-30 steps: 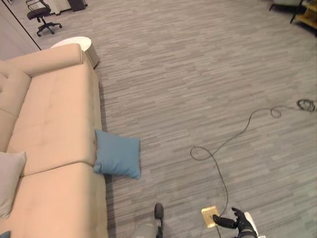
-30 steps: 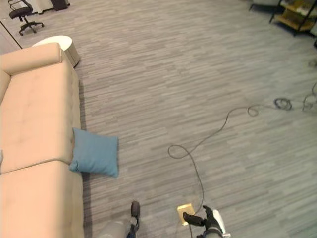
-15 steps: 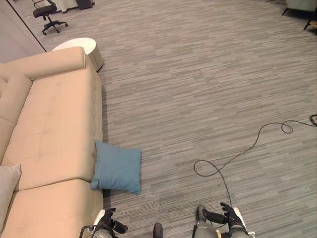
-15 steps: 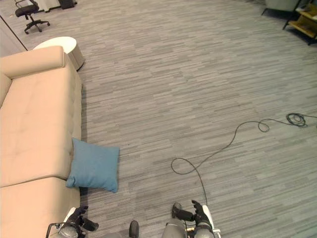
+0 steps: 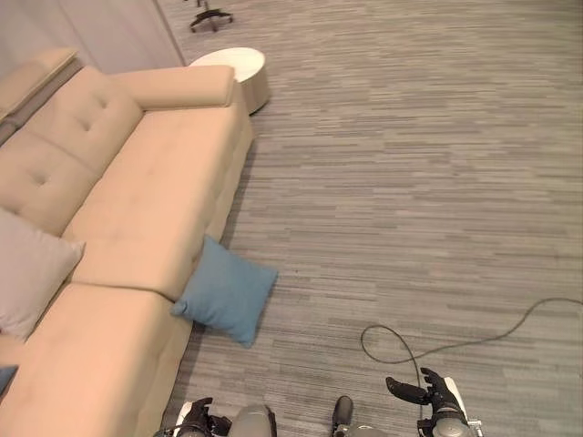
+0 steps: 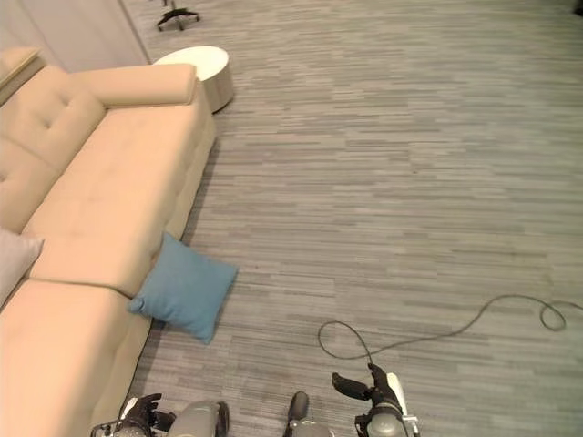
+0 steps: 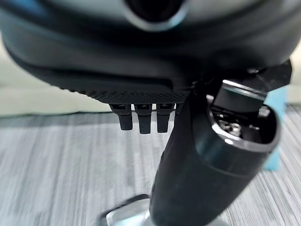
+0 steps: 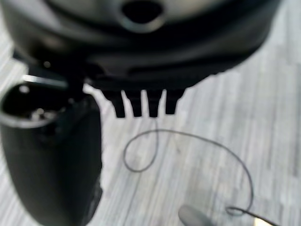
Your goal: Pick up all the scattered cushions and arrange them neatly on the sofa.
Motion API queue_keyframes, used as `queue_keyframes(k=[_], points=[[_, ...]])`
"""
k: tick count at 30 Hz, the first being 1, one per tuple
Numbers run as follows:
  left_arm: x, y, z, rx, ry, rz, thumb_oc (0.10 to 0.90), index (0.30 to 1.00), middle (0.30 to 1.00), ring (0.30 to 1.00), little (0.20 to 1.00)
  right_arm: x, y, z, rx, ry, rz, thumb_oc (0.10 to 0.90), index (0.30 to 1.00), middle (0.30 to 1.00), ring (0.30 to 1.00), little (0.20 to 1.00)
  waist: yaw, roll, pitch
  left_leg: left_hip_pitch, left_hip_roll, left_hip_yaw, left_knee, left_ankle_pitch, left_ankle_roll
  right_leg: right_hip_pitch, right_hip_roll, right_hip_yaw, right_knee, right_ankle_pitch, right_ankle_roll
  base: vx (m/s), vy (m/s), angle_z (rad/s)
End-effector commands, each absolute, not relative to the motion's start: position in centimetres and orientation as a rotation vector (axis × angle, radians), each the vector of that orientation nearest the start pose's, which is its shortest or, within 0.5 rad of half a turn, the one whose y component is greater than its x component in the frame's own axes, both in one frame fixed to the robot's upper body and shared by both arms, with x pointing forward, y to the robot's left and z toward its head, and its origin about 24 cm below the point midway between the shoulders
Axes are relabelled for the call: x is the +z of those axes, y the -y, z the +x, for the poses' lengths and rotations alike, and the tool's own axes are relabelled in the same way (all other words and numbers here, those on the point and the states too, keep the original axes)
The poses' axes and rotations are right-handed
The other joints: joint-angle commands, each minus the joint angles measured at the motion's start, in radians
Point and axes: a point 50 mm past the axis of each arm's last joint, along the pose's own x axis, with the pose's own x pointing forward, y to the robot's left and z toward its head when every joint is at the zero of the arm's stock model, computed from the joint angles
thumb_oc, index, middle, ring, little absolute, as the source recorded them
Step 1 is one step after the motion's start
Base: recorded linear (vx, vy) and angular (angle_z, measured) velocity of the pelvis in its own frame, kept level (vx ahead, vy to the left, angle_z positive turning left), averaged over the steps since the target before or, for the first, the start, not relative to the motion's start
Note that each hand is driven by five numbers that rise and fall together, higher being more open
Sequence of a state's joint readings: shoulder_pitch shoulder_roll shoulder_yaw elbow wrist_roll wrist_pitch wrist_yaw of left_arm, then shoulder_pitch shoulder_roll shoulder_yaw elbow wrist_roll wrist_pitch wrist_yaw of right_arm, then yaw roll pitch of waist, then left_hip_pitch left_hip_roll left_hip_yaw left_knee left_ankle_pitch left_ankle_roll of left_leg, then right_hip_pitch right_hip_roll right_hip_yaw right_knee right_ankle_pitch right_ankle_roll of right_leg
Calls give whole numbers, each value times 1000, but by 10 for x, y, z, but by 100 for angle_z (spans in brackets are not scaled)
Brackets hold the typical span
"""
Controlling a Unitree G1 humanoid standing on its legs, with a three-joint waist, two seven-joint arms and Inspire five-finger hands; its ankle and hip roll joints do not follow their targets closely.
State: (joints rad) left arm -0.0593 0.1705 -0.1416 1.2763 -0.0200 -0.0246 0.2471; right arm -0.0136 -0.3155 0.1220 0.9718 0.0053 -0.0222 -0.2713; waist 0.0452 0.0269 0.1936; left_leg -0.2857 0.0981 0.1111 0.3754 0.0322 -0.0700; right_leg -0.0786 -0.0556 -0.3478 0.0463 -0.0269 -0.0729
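Left eye view has swung: sofa [image 5: 137, 209] backrest appears.

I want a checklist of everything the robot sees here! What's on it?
Surface: grey plank floor; beige sofa along its left side.
Job's things: blue cushion on the floor, leaning against the sofa's front edge; grey cushion on the sofa seat, against its backrest.
Clutter: nothing seen.
Hands: left hand low near the sofa, holding nothing; right hand low over the floor, fingers relaxed, holding nothing.
Cables: thin dark cable looping across the floor on the right.
Surroundings: round white side table beyond the sofa's arm; office chair base farther off.
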Motion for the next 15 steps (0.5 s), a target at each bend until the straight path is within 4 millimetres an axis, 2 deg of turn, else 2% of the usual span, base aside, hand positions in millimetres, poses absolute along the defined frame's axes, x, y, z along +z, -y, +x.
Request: queue_keyframes(k=[1, 3, 5, 6, 8, 10, 11, 12, 13, 14, 15], points=[[-159, -231, 99, 271, -1168, 336, 800, 900, 900, 900, 900, -117, 276, 142, -317, -858, -525, 800, 900, 900, 900, 900, 48, 28, -33, -78, -20, 20, -118, 13, 14, 97, -14, 89, 69, -160, 119, 379, -29, 22], [-161, -233, 92, 296, -1193, 318, 800, 900, 900, 900, 900, -119, 273, 141, -310, -872, -523, 800, 900, 900, 900, 900, 76, 34, -44, -97, -29, 29, -202, 53, 6, 143, 15, 99, 45, -174, 123, 451, -17, 3], [-162, -236, 83, 309, -1224, 319, 800, 900, 900, 900, 900, -121, 269, 140, -299, -878, -521, 800, 900, 900, 900, 900, 94, 26, -45, -108, -29, 46, -224, 66, 4, 187, 21, 110, 31, -192, 127, 401, 28, -8], [-164, -238, 73, 323, -1258, 308, 800, 900, 900, 900, 900, -122, 266, 142, -275, -878, -522, 800, 900, 900, 900, 900, 106, 30, -60, -92, -28, 38, -258, 70, 14, 202, 32, 119, 29, -200, 132, 448, 78, -19], [-166, -239, 58, 333, -1307, 310, 800, 900, 900, 900, 900, -124, 261, 141, -243, -886, -532, 800, 900, 900, 900, 900, 126, 15, -78, -70, -58, -8, -262, 78, 30, 235, 24, 131, 31, -215, 139, 392, 81, -38], [-166, -240, 57, 338, -1315, 307, 800, 900, 900, 900, 900, -125, 260, 140, -238, -892, -531, 800, 900, 900, 900, 900, 132, 9, -86, -73, -63, -16, -250, 74, 34, 238, 18, 131, 34, -216, 143, 324, 107, -34], [-166, -243, 53, 350, -1330, 300, 800, 900, 900, 900, 900, -128, 257, 138, -227, -905, -516, 800, 900, 900, 900, 900, 144, -20, -98, -58, -84, -13, -224, 41, 57, 237, -13, 127, 97, -212, 165, 381, 147, -24], [-166, -243, 53, 349, -1330, 300, 800, 900, 900, 900, 900, -128, 257, 138, -228, -905, -517, 800, 900, 900, 900, 900, 145, -18, -101, -61, -82, -13, -225, 43, 57, 233, -10, 129, 95, -209, 164, 432, 225, -14], [-165, -247, 56, 360, -1319, 292, 800, 900, 900, 900, 900, -130, 255, 136, -226, -918, -502, 800, 900, 900, 900, 900, 147, -34, -106, -22, -101, -14, -224, -1, 86, 185, -51, 119, 258, -160, 208, 158, 117, -10], [-165, -246, 56, 360, -1319, 291, 800, 900, 900, 900, 900, -130, 255, 136, -226, -918, -503, 800, 900, 900, 900, 900, 148, -31, -110, -26, -97, -14, -225, 1, 86, 182, -47, 120, 256, -156, 207, 315, 271, 5], [-164, -249, 62, 378, -1295, 275, 800, 900, 900, 900, 900, -130, 255, 135, -212, -930, -505, 800, 900, 900, 900, 900, 128, -30, -95, 28, -122, -14, -220, -46, 123, 97, -112, 115, 487, 2, 262, 242, 198, 9]])
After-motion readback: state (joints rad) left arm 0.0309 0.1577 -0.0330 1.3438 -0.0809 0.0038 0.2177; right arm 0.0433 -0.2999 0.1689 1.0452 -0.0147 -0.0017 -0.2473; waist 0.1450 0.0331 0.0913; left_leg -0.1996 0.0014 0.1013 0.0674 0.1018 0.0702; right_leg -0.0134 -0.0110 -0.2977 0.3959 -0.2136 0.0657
